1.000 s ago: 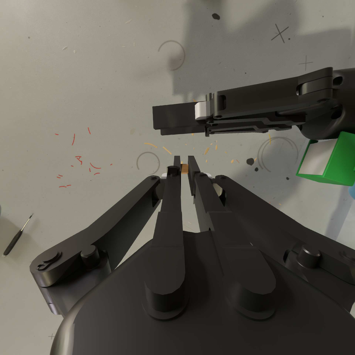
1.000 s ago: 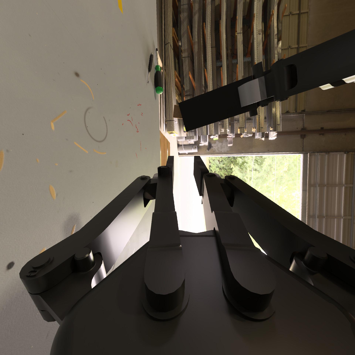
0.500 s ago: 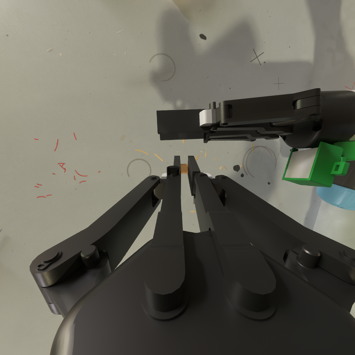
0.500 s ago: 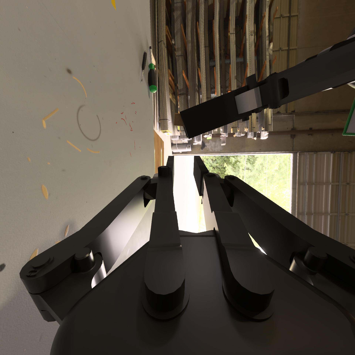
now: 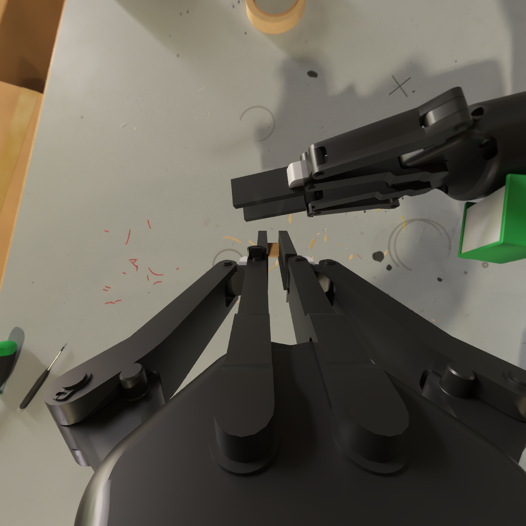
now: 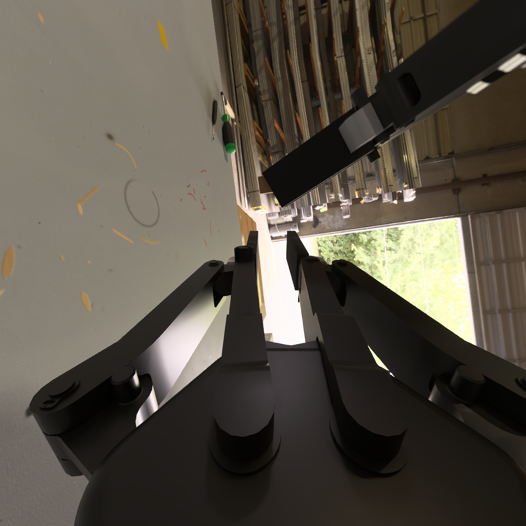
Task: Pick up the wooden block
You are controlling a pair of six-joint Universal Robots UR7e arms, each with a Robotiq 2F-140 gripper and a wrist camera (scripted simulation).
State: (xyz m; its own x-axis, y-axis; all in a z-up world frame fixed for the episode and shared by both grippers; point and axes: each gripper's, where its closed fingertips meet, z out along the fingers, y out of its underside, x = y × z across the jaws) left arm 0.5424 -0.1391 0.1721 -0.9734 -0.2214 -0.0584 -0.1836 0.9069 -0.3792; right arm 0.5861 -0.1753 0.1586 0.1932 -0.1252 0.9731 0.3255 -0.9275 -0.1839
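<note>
In the left wrist view, my left gripper (image 5: 272, 239) is shut on the small wooden block (image 5: 273, 250). It holds the block between its fingertips, above the grey table (image 5: 142, 142). Only a small tan face of the block shows. My right gripper (image 5: 239, 199) comes in from the right, just beyond the left fingertips and turned on its side. In its own view the right gripper (image 6: 272, 236) is nearly closed with a narrow gap and holds nothing. One left finger (image 6: 313, 168) crosses that view at the upper right; a small brown bit of the block shows at its tip.
A green box (image 5: 495, 225) stands at the right. A roll of tan tape (image 5: 274, 14) lies at the far edge. A green-handled screwdriver (image 5: 7, 353) and a thin black tool (image 5: 39, 378) lie at the left. Cardboard boxes border the table's left side.
The left gripper has risen with the block, so the table looks farther away. The tape roll, cardboard boxes and screwdriver have come into view. The right gripper's jaws have not changed.
</note>
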